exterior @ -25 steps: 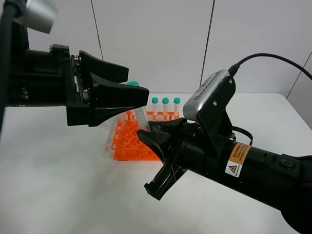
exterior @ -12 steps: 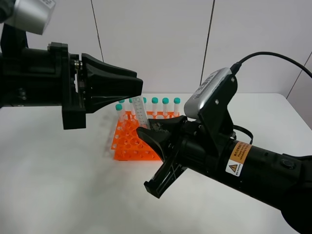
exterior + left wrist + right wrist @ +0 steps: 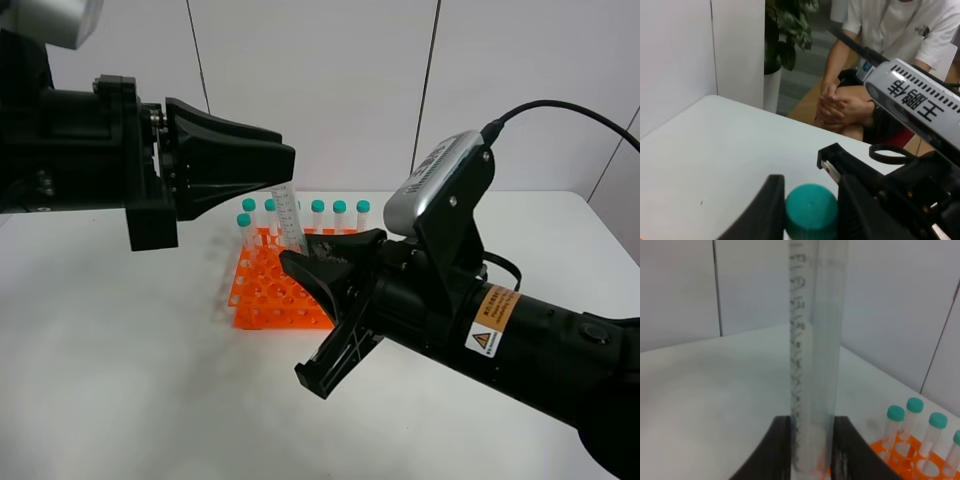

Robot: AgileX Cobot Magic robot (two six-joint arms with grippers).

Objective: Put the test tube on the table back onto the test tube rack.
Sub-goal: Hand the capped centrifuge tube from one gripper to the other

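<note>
The test tube (image 3: pixel 289 215) is off the table (image 3: pixel 120 350), nearly upright above the orange test tube rack (image 3: pixel 265 292). My left gripper (image 3: pixel 290 172) is shut on its teal cap (image 3: pixel 811 214), which sits between the two black fingers in the left wrist view. My right gripper (image 3: pixel 298 256) is shut on the tube's lower part. The right wrist view shows the clear graduated tube (image 3: pixel 812 365) standing between the fingers (image 3: pixel 782 445). The tube's tip is hidden. Several other teal-capped tubes (image 3: pixel 339 216) stand in the rack's back row and also show in the right wrist view (image 3: pixel 912 421).
The right arm (image 3: pixel 520 330) lies across the table's front right. The left arm's body (image 3: pixel 80 160) hangs above the left side. White wall panels stand behind the table. A seated person (image 3: pixel 875 60) and a plant (image 3: pixel 785 30) are beyond the table's edge.
The left gripper has risen and pulled back a little to the left. The tube now stands higher and more upright. The right gripper has lifted slightly with it.
</note>
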